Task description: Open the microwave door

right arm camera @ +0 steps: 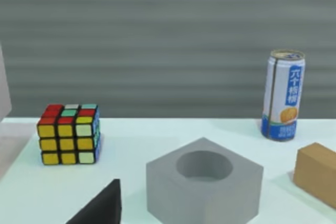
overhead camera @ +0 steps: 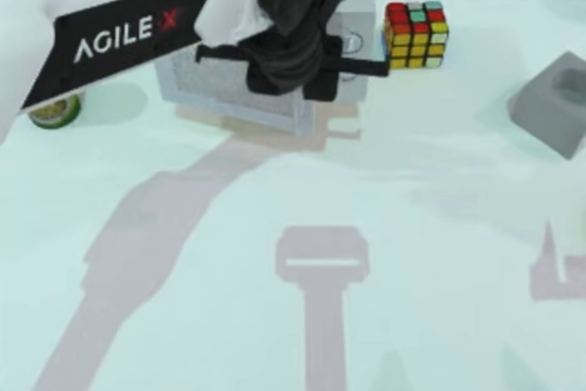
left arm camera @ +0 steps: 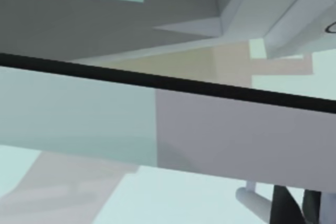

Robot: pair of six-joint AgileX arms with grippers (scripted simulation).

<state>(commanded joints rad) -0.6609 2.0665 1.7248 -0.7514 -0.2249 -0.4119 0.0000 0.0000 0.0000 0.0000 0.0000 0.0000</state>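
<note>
The light grey microwave [overhead camera: 359, 8] stands at the back middle of the table, a round silver knob [overhead camera: 352, 43] on its side panel. The microwave door [overhead camera: 229, 89], with its speckled mesh window, stands slightly ajar, its right edge swung forward. My left arm reaches across from the left and its black gripper [overhead camera: 316, 75] sits at that edge. The left wrist view shows the door panel [left arm camera: 236, 135] close up, with the dark fingers [left arm camera: 286, 208] beside its pale bar handle [left arm camera: 252, 202]. One dark finger [right arm camera: 102, 208] of my parked right gripper shows in the right wrist view.
A Rubik's cube [overhead camera: 417, 36] sits just right of the microwave. A dark grey block with a round hole [overhead camera: 554, 103] lies at the far right. A green can [overhead camera: 55, 109] stands at the left. The right wrist view also shows a tall drink can [right arm camera: 283, 95] and a brown box [right arm camera: 317, 174].
</note>
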